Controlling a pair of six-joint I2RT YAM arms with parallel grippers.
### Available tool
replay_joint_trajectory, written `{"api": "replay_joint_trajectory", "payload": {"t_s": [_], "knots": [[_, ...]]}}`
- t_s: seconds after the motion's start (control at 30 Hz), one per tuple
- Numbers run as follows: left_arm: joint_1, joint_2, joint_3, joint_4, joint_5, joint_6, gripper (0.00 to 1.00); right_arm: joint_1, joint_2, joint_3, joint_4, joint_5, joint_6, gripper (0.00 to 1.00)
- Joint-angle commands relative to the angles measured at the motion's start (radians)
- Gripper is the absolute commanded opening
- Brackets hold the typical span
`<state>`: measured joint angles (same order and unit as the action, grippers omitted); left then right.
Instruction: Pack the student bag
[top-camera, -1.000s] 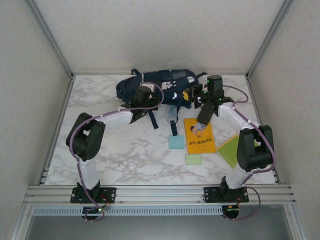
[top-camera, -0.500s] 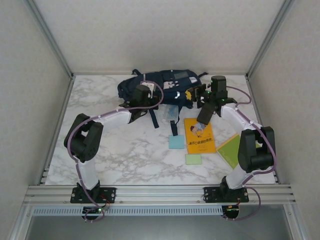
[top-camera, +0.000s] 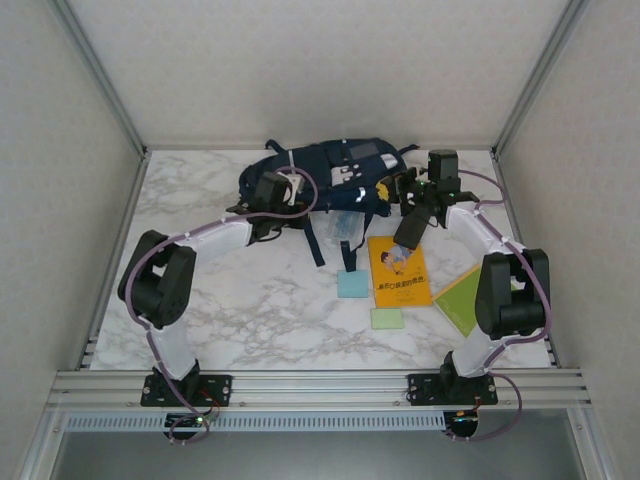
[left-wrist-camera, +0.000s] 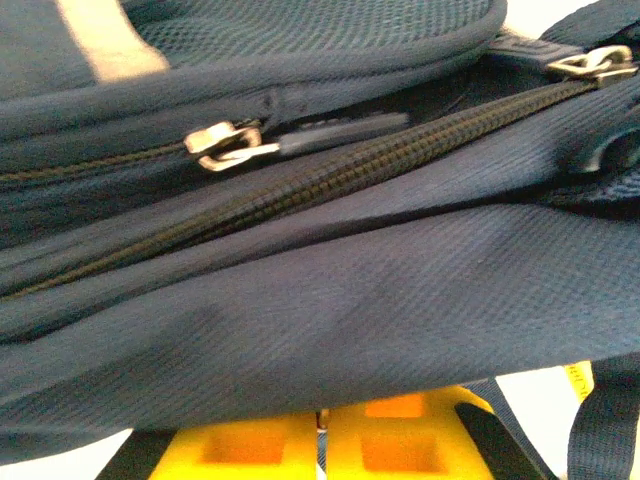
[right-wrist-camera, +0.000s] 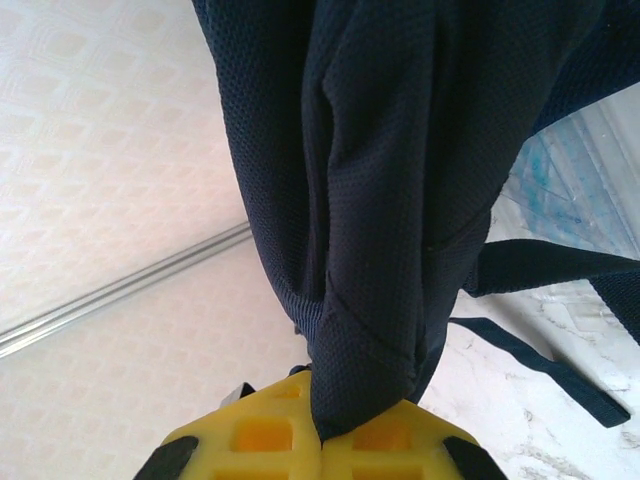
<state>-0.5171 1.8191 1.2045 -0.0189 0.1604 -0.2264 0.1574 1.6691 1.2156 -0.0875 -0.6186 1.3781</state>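
Both arms have shifted since a second ago: the left elbow has swung outward and the right wrist has drawn toward the right wall, and the student bag (top-camera: 330, 175) has slid slightly rightward with them. It lies at the far end of the marble table (top-camera: 230, 300), dark navy, straps trailing toward the near side.

The left gripper (top-camera: 280, 200) is at the bag's left end. On its wrist camera the yellow pads (left-wrist-camera: 250, 450) are pressed together at the lower edge of the navy fabric (left-wrist-camera: 350, 300), apparently nipping a thin fold of it. Above them run a closed zipper (left-wrist-camera: 380, 170) and a pair of metal zipper pulls (left-wrist-camera: 225, 145).

The right gripper (top-camera: 385, 190) is at the bag's right end. Its jaws are clamped on a bunched fold of the mesh-textured cloth (right-wrist-camera: 400, 200), which rises straight out of the yellow fingers (right-wrist-camera: 260, 440) (a firm pinch, no gap visible).

Just in front of the bag lies a clear plastic pouch (top-camera: 342, 228). Nearer still sit an orange book (top-camera: 398, 270), a blue sticky pad (top-camera: 352, 284) beside it, a pale green pad (top-camera: 386, 318) just below, and a green notebook (top-camera: 462, 300) partly under the right arm.
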Motion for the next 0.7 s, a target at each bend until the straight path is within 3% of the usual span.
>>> {"api": "replay_joint_trajectory", "payload": {"t_s": [0.0, 0.1, 0.33, 0.53, 0.67], "knots": [[0.044, -0.056, -0.032, -0.087, -0.103, 0.019, 0.0, -0.032, -0.002, 0.071, 0.002, -0.027, -0.056, 0.0], [0.085, -0.077, -0.054, -0.178, -0.109, 0.013, 0.0, -0.041, 0.008, 0.107, -0.061, -0.024, -0.131, 0.0], [0.183, -0.133, -0.087, -0.33, 0.008, 0.049, 0.0, -0.049, 0.087, 0.233, -0.199, -0.057, -0.383, 0.0], [0.176, -0.228, -0.11, -0.394, 0.237, 0.053, 0.0, -0.043, 0.208, 0.37, -0.267, -0.099, -0.509, 0.0], [0.143, -0.293, -0.14, -0.42, 0.296, 0.026, 0.0, -0.026, 0.287, 0.449, -0.3, -0.091, -0.527, 0.0]]}}
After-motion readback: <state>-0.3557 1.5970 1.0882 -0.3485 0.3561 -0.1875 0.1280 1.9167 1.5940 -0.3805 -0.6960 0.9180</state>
